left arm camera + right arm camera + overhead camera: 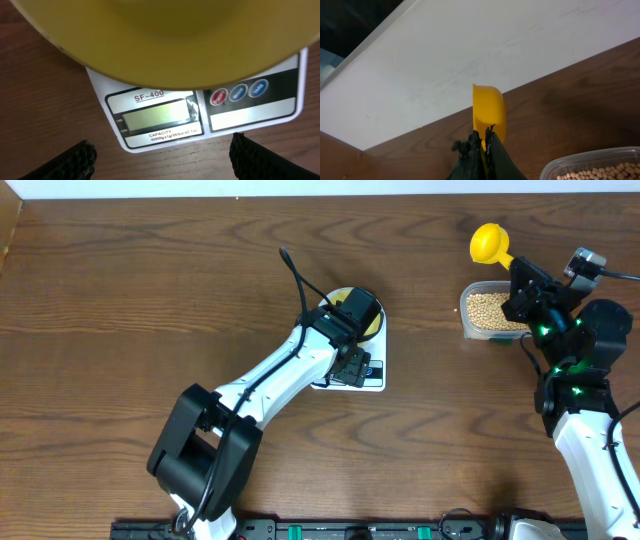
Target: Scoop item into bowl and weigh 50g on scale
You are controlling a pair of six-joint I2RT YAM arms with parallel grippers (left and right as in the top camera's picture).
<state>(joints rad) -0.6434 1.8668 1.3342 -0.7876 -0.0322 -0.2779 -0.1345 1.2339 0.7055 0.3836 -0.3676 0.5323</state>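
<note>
The pale-yellow bowl (368,323) sits on the white scale (375,380), mostly hidden by my left wrist in the overhead view; it fills the top of the left wrist view (165,40), above the scale's blank LCD (155,117). My left gripper (162,157) is open and empty, just in front of the scale's display edge. My right gripper (484,137) is shut on the handle of the bright yellow scoop (490,243), held above the clear tub (470,320) of tan beans (490,308). Beans also show in the right wrist view (600,172).
A white wall or board (470,60) runs along the table's far edge behind the scoop. The scale has three round buttons (238,93) beside its display. Bare brown wood (120,310) lies to the left of the scale.
</note>
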